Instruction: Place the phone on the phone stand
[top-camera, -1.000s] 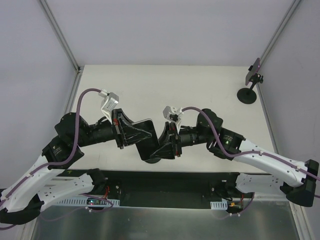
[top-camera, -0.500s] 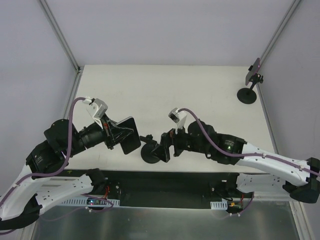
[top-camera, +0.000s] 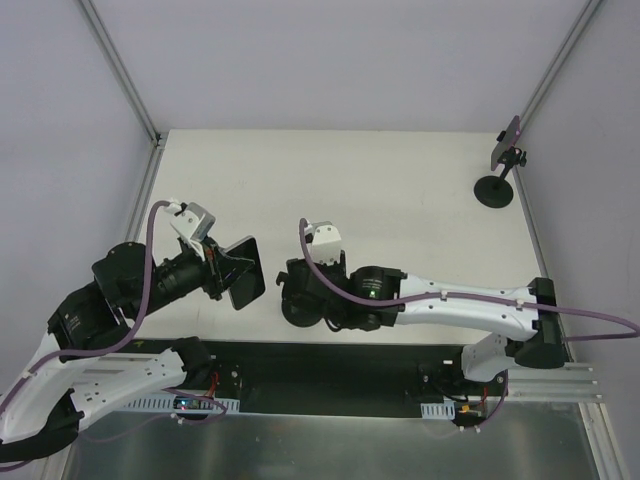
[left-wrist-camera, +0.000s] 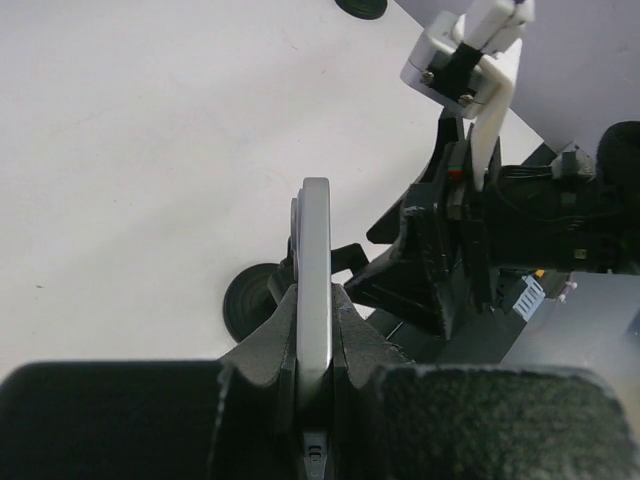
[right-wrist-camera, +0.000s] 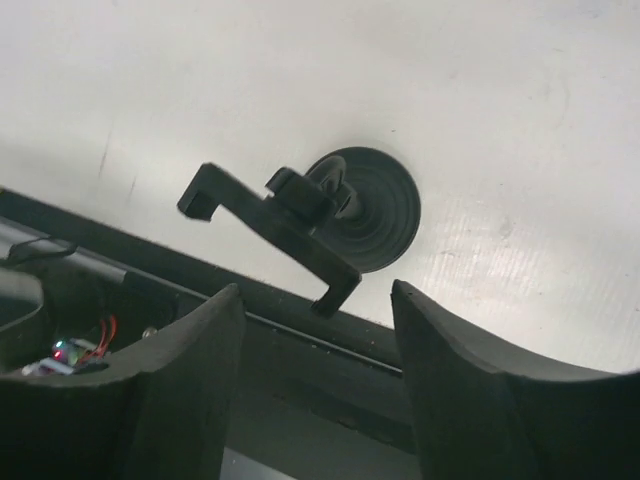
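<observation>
My left gripper (top-camera: 232, 276) is shut on the phone (top-camera: 243, 270), a dark slab held off the table to the left of the phone stand. In the left wrist view the phone (left-wrist-camera: 315, 235) stands edge-on between my fingers (left-wrist-camera: 270, 335), with the stand's round base (left-wrist-camera: 250, 300) beyond it. The black phone stand (top-camera: 297, 310) sits by the table's near edge. My right gripper (top-camera: 305, 293) hovers right over it. In the right wrist view the gripper (right-wrist-camera: 318, 305) is open and empty, with the stand's base (right-wrist-camera: 385, 215) and cradle arm (right-wrist-camera: 265, 225) just beyond the fingertips.
A second black stand (top-camera: 494, 190) with a dark plate (top-camera: 508, 142) clamped on it stands at the far right of the table. The black front rail (right-wrist-camera: 300, 340) runs just below the phone stand. The right arm (left-wrist-camera: 480, 250) is close beside the phone.
My left gripper has drawn back to the left with the phone, away from the stand. My right arm has come down, and its gripper is now above the stand.
</observation>
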